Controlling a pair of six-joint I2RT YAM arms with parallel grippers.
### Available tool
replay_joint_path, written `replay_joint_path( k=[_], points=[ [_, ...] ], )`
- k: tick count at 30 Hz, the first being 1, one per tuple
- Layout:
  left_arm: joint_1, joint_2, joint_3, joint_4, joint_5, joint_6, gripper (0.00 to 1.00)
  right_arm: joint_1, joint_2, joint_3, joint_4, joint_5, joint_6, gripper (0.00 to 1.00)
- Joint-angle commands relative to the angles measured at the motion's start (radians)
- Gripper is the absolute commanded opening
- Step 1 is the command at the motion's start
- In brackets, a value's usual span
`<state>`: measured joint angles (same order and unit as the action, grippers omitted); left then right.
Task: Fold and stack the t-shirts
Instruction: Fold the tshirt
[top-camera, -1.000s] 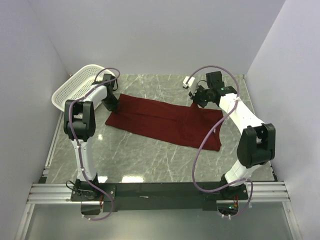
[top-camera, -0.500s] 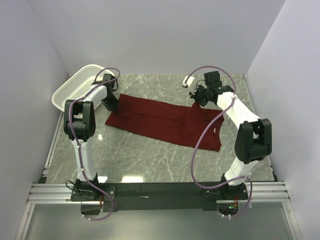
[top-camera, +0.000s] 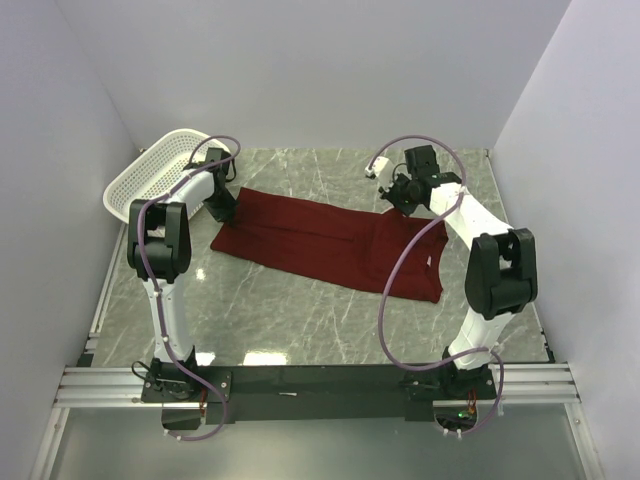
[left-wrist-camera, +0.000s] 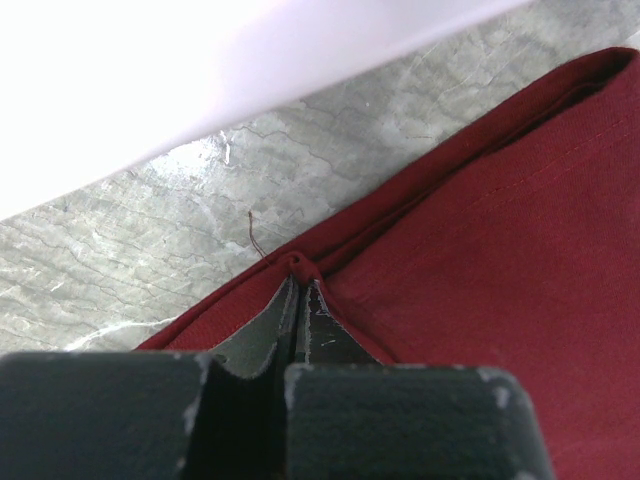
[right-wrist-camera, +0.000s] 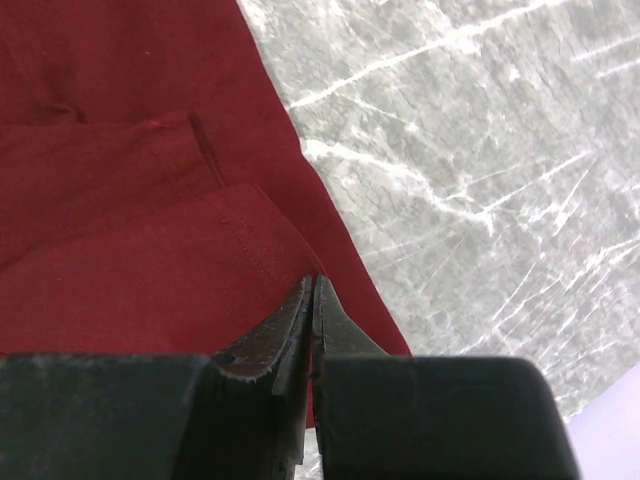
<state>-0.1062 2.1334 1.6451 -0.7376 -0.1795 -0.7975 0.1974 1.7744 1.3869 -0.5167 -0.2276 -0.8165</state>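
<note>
One maroon t-shirt (top-camera: 320, 245) lies spread flat across the marble table (top-camera: 300, 320), long side running left to right. My left gripper (top-camera: 222, 212) is down at the middle of the shirt's left edge. In the left wrist view its jaws (left-wrist-camera: 298, 272) are shut, with a small pucker of the t-shirt's hem (left-wrist-camera: 500, 250) pinched at the tips. My right gripper (top-camera: 397, 197) sits at the shirt's far right edge. In the right wrist view its jaws (right-wrist-camera: 312, 282) stand together with only a hairline slit, with a fold of the t-shirt's edge (right-wrist-camera: 120, 230) pinched at the tips.
A white perforated basket (top-camera: 150, 175) leans in the back left corner, just behind the left arm. White walls close in the table on the left, back and right. Bare marble lies in front of the shirt, towards the arm bases.
The right arm's elbow has swung in towards the table, and its gripper has come down slightly at the shirt's edge. The left arm and the shirt have stayed put.
</note>
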Motion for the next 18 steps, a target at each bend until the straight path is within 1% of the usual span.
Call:
replay_joint_path(
  k=[1,18],
  points=[
    [0.005,0.003,-0.002,0.009,0.002,0.020,0.01,-0.015,0.016,0.034,0.011,0.037,0.020,0.05],
    [0.005,-0.003,0.002,0.009,0.011,0.029,0.01,-0.027,0.040,0.035,0.017,0.054,0.030,0.05]
  ],
)
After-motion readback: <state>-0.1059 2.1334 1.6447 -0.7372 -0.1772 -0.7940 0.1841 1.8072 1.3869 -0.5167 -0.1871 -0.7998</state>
